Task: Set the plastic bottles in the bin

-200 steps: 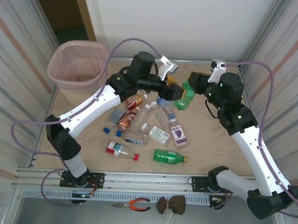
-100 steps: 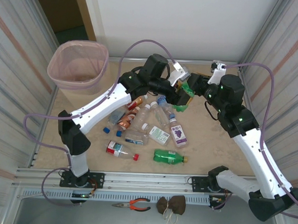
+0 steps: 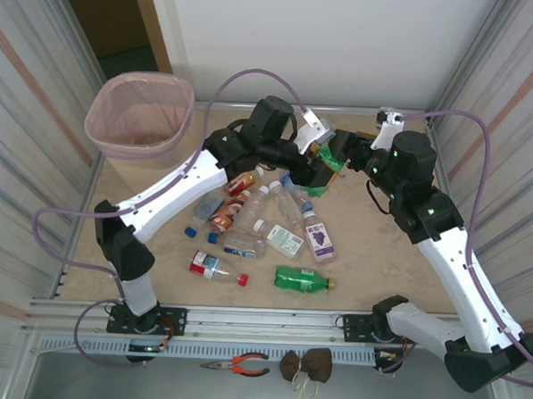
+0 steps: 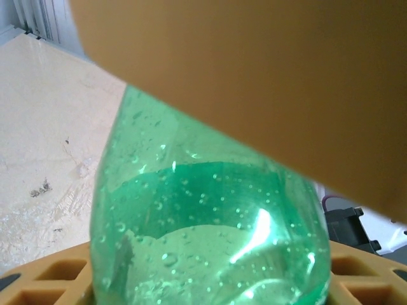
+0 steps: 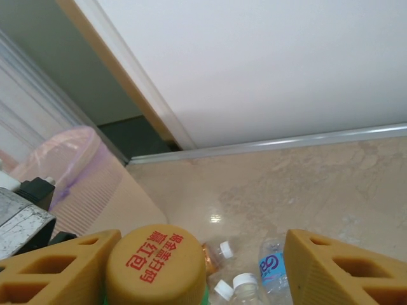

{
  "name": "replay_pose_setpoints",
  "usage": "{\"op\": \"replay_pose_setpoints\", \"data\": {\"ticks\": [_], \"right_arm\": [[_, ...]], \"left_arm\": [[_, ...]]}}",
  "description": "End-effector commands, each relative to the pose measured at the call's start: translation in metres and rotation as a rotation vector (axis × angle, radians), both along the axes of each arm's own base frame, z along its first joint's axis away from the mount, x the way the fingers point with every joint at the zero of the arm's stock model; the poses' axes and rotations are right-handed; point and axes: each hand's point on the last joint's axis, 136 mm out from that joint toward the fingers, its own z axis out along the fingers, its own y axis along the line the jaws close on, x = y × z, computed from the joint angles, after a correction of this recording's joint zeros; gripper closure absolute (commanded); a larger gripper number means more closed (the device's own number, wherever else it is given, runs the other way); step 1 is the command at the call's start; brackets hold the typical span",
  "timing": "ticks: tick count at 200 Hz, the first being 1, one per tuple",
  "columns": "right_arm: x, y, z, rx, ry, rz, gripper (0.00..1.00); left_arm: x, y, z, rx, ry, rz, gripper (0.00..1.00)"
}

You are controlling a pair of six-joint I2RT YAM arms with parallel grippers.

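Note:
A green plastic bottle with an orange cap hangs above the back of the table between both grippers. My left gripper is shut on its body, one finger above it and one below. My right gripper stands open around the cap, which rests against the left finger and is well apart from the right one. Several more bottles lie in a heap mid-table, with another green one and a red-capped one nearer me. The bin stands at the far left.
Corrugated walls close in both sides of the table. Pliers and a brown pouch lie on the front rail. In the right wrist view the bin's side shows above and left of the cap and a few white-capped bottles to its right.
My left gripper came in from the left and closed on the green bottle. My right gripper, which was shut on the bottle's neck, has opened.

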Motion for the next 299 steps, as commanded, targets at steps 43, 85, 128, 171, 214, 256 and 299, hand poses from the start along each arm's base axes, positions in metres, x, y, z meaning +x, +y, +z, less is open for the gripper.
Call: {"op": "replay_pose_setpoints", "data": {"ticks": [43, 85, 128, 171, 214, 256, 299], "right_arm": [[-0.031, -0.03, 0.029, -0.062, -0.1, -0.06, 0.3], [-0.038, -0.041, 0.026, -0.076, -0.095, -0.086, 0.28], [-0.038, -0.043, 0.021, -0.077, -0.078, -0.089, 0.28], [-0.037, -0.041, 0.02, -0.074, -0.071, -0.081, 0.29], [-0.034, -0.038, 0.015, -0.066, -0.059, -0.077, 0.29], [-0.032, -0.035, 0.006, -0.043, -0.022, -0.069, 0.3], [-0.038, -0.044, 0.004, -0.067, -0.025, -0.096, 0.3]], "left_arm": [[0.06, 0.09, 0.03, -0.012, -0.039, 0.253, 0.47], [0.098, 0.176, 0.049, 0.012, -0.057, 0.457, 0.47], [0.12, 0.275, 0.072, 0.071, -0.112, 0.695, 0.47], [0.134, 0.363, 0.071, 0.115, -0.109, 0.912, 0.46], [0.152, 0.417, 0.038, -0.048, 0.122, 1.17, 0.51], [0.165, 0.453, -0.009, -0.316, 0.358, 1.536, 0.5], [0.174, 0.465, -0.05, -0.462, 0.691, 1.757, 0.52]]}}
